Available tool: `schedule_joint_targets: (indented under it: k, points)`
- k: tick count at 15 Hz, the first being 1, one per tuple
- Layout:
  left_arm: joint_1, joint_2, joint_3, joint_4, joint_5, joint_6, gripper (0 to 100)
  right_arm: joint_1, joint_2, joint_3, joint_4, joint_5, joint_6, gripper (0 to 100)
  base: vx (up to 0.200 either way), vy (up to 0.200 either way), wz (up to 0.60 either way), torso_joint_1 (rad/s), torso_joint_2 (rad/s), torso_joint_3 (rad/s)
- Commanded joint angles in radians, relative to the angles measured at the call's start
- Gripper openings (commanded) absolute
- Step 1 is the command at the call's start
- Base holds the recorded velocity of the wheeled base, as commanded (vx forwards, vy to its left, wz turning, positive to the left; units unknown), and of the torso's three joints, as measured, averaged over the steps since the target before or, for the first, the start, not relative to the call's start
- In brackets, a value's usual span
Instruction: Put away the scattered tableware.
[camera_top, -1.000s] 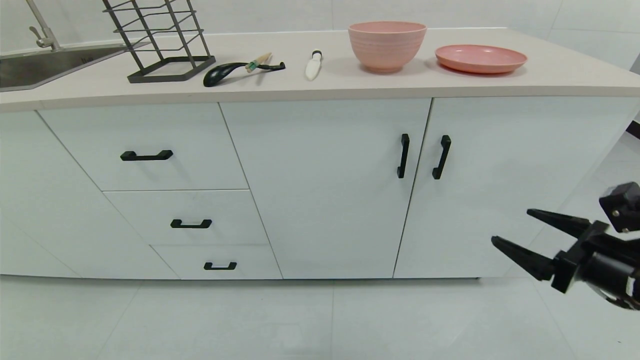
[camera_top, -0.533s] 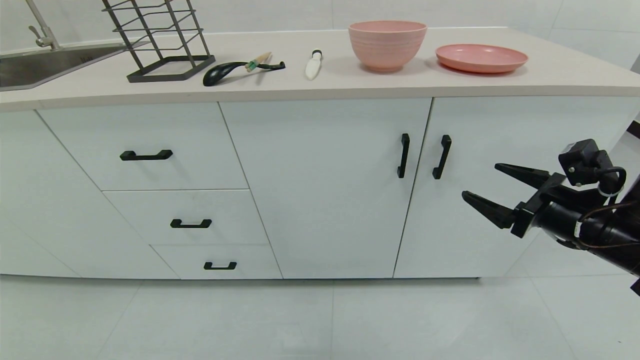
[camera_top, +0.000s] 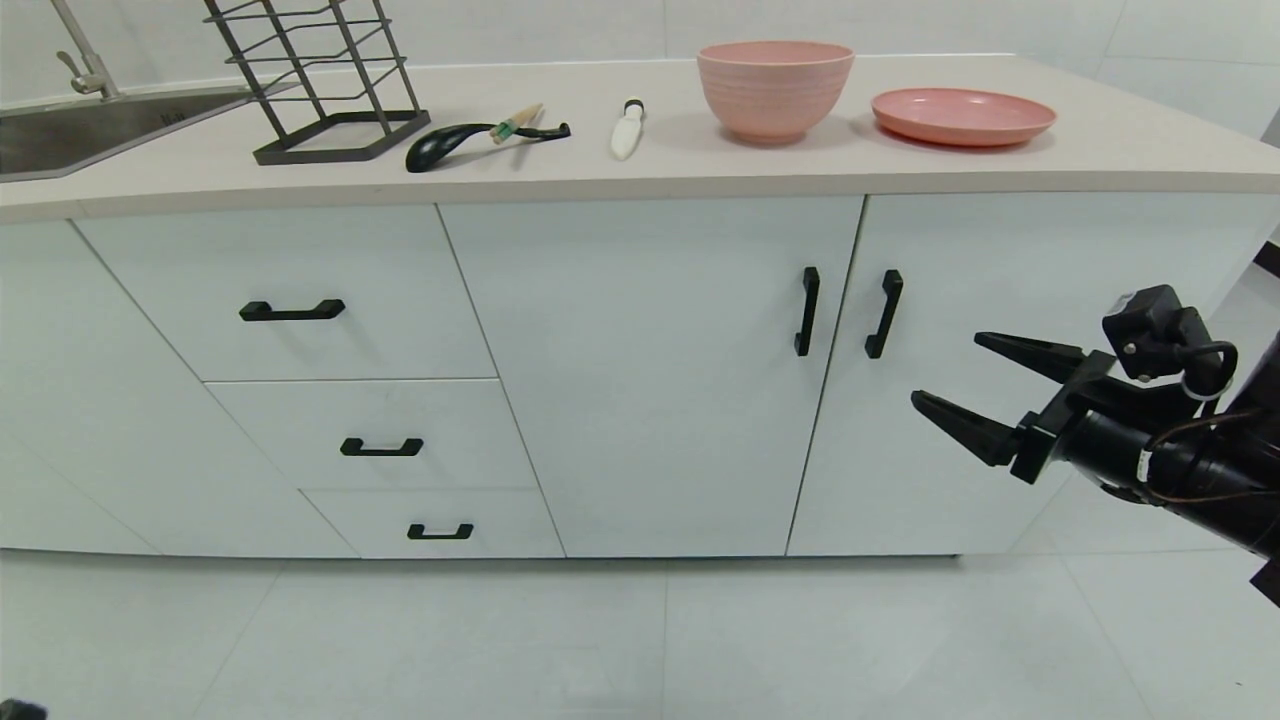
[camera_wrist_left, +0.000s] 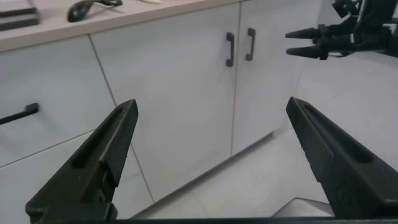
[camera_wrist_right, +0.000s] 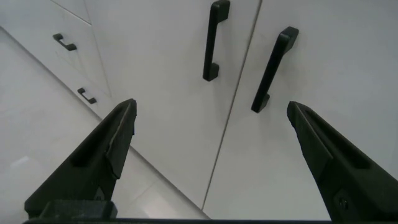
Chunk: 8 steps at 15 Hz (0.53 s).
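Pink and smooth, plastic by the look of them, the deep round bowl (camera_top: 775, 90) and the shallow plate (camera_top: 963, 116) stood side by side without touching, toward the right end of the pale matte surface (camera_top: 1150, 160). Farther left lay a glossy black spoon (camera_top: 440, 147), a small wooden-handled utensil (camera_top: 517, 123) at its thin handle and a short white utensil (camera_top: 627, 130), all near a black wire rack (camera_top: 320, 80). The right end effector (camera_top: 947, 367) hung well below that surface, before the right-hand cabinet door (camera_top: 1000, 260). Its tapered black fingers were spread wide and held nothing, with the tips aimed left toward that door's bar handle (camera_top: 883, 314). The handle's long axis ran upright, and the finger opening seemed roughly set across it. From this end effector the plate lay up and farther back, and the bowl up and to the left, so I judged the right arm the nearer to both. The left end effector (camera_wrist_left: 211, 109) was also spread apart and empty, low and facing the cabinet fronts from farther off.
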Motion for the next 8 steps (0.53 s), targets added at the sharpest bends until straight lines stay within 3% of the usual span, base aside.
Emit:
schedule_joint_targets:
  k: [1,3,5,7,8]
  points:
    - [-0.107,0.223,-0.038,-0.037,-0.043,0.022,100,-0.001,-0.018,0.009,-0.001,0.000,0.000,100,0.000,0.000,0.00,0.000,0.00,0.000]
    - [-0.256,0.341,-0.031,-0.147,-0.080,0.045,100,-0.001,-0.047,0.032,-0.001,0.012,0.003,100,0.000,0.000,0.00,0.000,0.00,0.000]
    - [-0.282,0.401,-0.012,-0.224,-0.091,0.045,100,-0.003,-0.072,0.059,-0.001,0.046,0.004,100,0.000,0.000,0.00,0.000,0.00,0.000]
    - [-0.287,0.454,0.037,-0.285,-0.166,0.048,100,-0.004,-0.125,0.121,-0.002,0.051,0.003,100,0.000,0.000,0.00,0.000,0.00,0.000]
    - [-0.293,0.474,0.029,-0.299,-0.170,0.049,100,-0.004,-0.138,0.132,-0.002,0.051,0.000,100,0.000,0.000,0.00,0.000,0.00,0.000]
